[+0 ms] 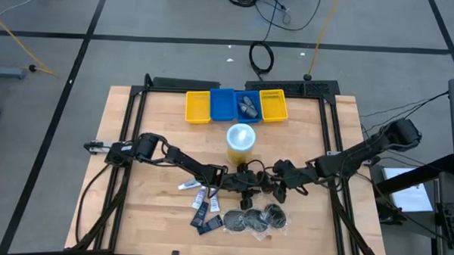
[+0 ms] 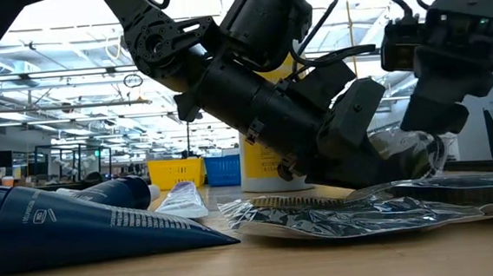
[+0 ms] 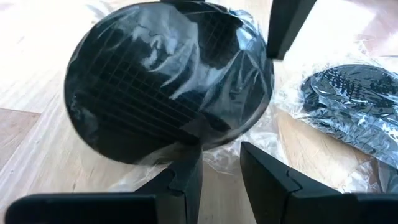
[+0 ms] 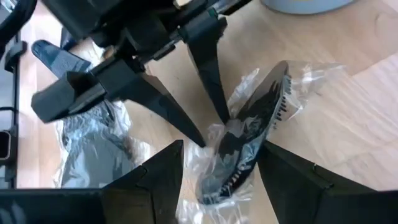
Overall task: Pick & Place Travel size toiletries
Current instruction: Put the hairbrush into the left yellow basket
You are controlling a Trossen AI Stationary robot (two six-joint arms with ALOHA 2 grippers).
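Both grippers are met mid-table, just in front of the yellow cup [image 1: 241, 141]. A round dark packet [image 3: 168, 81] in clear wrap is tilted up on edge between them. The left gripper [image 3: 219, 163] is part open at the wrap's edge; the right gripper [image 4: 219, 167] is spread wide around the packet. More packets [image 1: 252, 219] and dark sachets [image 1: 203, 214] are lying nearby on the table [image 1: 133, 207].

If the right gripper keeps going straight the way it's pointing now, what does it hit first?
Most likely the tilted round packet in clear wrap, lying between the right gripper's open fingers. Just beyond it are the left gripper's fingertips, on the same packet. Depth is hard to judge, so those could be met almost together.
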